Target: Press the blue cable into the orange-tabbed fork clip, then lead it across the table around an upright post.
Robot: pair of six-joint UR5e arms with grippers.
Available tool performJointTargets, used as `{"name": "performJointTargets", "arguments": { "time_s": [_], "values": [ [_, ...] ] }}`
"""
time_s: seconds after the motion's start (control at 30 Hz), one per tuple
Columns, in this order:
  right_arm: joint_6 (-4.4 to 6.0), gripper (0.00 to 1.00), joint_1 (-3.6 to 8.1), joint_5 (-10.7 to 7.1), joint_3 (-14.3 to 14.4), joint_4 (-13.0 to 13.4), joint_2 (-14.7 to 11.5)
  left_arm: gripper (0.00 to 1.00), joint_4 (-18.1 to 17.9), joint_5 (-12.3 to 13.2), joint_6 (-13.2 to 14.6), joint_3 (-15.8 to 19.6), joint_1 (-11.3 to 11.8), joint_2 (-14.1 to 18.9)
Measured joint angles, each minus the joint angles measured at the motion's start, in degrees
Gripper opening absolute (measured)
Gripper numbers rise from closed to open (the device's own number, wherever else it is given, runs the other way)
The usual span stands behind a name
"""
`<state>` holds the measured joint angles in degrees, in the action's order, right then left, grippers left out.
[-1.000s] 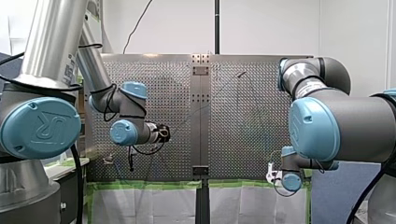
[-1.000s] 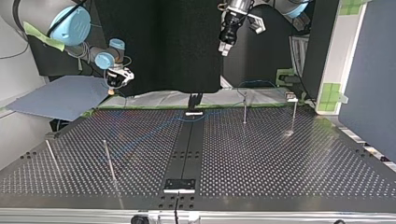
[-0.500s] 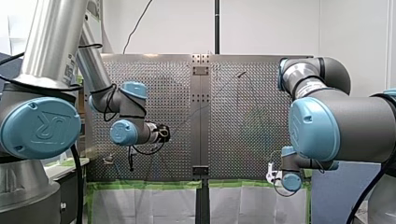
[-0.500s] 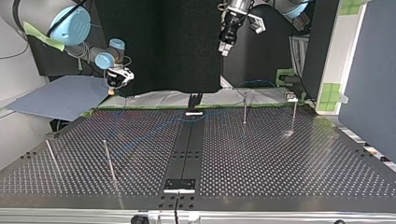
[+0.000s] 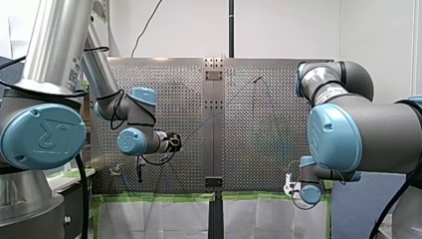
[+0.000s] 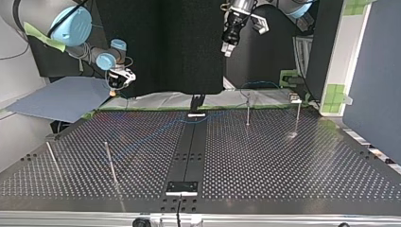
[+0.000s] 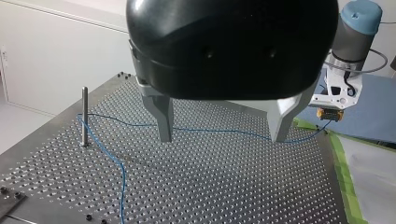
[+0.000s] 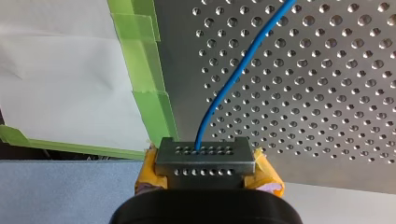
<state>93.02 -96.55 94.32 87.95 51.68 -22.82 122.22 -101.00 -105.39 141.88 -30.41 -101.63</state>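
Right wrist view: right hand (image 8: pixel 204 162) pinches blue cable (image 8: pixel 232 79); left hand (image 7: pixel 222 135) spread (above table (image 7: pixel 224 186)).

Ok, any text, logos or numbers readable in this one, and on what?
"UR": logo on my left arm's big blue joint cap, front view, seen rotated.
Small label on the silver arm tube above it: too small to read.
Nothing else readable in any view.

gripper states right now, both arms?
Left gripper: open, holding nothing.
Right gripper: shut on the blue cable.
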Motion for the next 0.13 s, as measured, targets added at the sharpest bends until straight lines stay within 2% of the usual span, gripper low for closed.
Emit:
{"name": "performJointTargets", "arguments": {
  "time_s": [0.13],
  "values": [
    [0.00, 0.00, 0.00, 0.00, 0.0, 0.0, 0.0, 1.00, 0.0, 0.0, 0.0, 0.0, 0.0, 0.0]
  ]
}}
